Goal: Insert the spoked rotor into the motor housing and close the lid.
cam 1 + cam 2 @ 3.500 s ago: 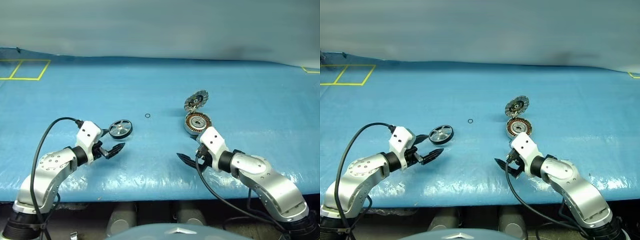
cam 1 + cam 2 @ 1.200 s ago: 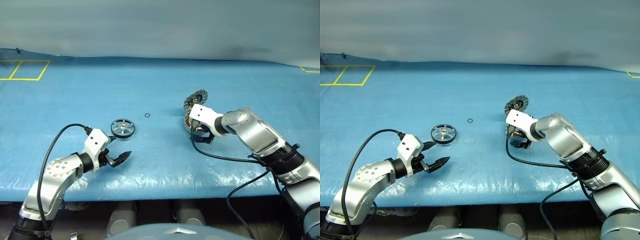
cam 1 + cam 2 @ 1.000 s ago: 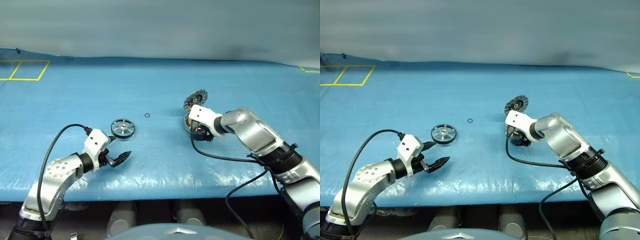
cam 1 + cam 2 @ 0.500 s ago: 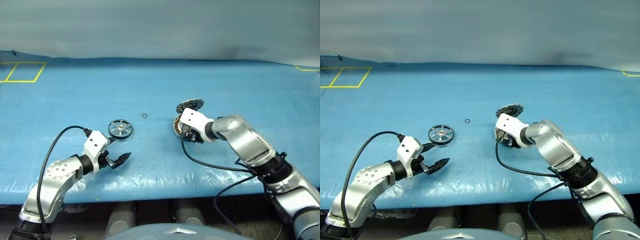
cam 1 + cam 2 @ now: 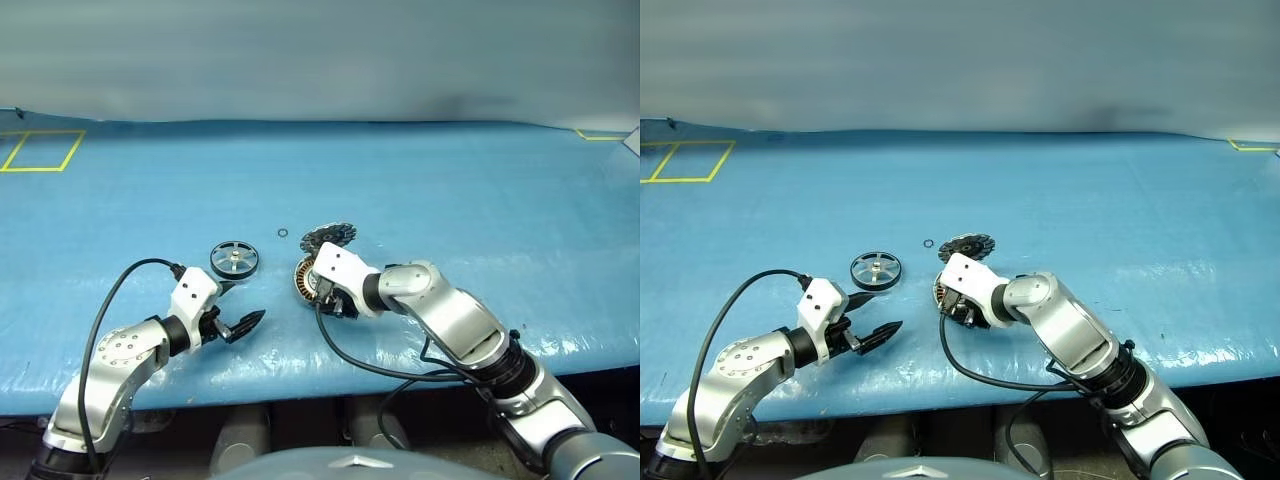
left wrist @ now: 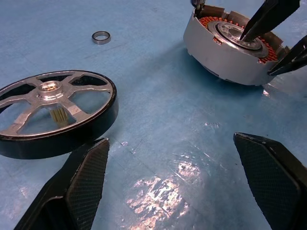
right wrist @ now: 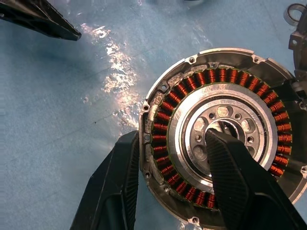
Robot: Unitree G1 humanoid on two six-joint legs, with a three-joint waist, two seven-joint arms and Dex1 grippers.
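Right end effector (image 7: 177, 187): clamped on housing (image 7: 218, 129) wall, one finger outside, one in the silver centre.
Left end effector (image 5: 875, 335): fingers wide apart, nothing between them.
Housing: counter (image 5: 480, 200) centre, near side.
Lid (image 5: 328, 236): at housing's far edge.
Rotor (image 5: 234, 259): flat, left of housing.
Ring (image 5: 282, 233): loose, beyond rotor.

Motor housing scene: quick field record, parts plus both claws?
motor housing: on the blue table, windings exposed
right claw: shut on the motor housing wall, one finger outside, one on the silver centre
lid: open, tilted up at the housing's far edge
spoked rotor: flat on the table, not inserted
left claw: open, holding nothing, beside the rotor
small ring: loose on the table
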